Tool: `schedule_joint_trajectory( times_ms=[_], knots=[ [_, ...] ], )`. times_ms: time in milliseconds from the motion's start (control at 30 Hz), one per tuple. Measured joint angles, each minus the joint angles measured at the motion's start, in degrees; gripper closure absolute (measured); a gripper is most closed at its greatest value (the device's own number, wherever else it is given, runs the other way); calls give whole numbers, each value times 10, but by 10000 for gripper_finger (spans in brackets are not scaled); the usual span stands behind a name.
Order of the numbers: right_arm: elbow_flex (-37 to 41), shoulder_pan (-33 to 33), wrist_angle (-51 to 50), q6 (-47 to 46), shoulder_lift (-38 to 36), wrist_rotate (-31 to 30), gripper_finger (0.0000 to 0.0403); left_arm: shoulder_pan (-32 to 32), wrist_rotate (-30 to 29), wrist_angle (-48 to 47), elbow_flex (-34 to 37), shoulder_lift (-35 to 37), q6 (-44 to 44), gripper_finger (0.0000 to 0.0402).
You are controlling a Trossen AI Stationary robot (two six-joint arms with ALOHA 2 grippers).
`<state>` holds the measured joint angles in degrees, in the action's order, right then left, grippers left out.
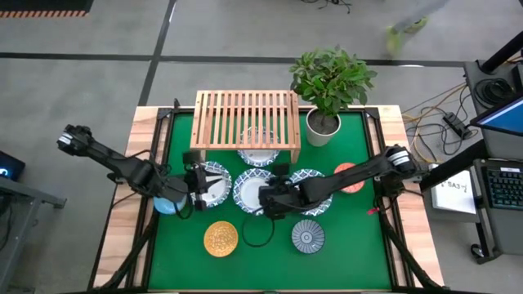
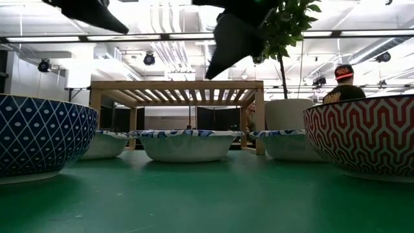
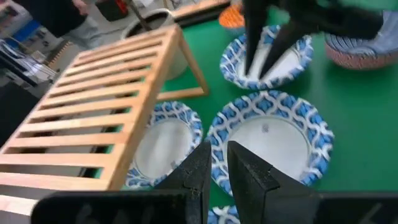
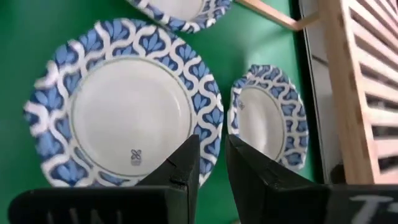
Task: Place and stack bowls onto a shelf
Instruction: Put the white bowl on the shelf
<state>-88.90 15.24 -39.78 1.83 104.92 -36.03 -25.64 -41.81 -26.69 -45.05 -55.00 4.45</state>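
Left arm reaches in high from the table's left edge, left gripper (image 1: 196,186) over the leftmost white bowl (image 1: 214,181), fingers nearly together and empty; right arm stretches across from the right, right gripper (image 1: 270,198) above the middle white bowl (image 1: 252,189), fingers slightly parted, gripping nothing; one bowl sits under the shelf (image 1: 245,118).

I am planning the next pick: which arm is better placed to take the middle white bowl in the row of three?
Right, I think. The right gripper hangs at the rim of the middle white bowl. The left gripper is over the neighbouring left white bowl.
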Motion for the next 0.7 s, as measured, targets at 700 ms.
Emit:
schedule_joint_trajectory(
  times_ms=[700],
  knots=[
    [-18,-58,-14,84,70,20,335,0,-27,-40,11,32,5,366]
  ],
)
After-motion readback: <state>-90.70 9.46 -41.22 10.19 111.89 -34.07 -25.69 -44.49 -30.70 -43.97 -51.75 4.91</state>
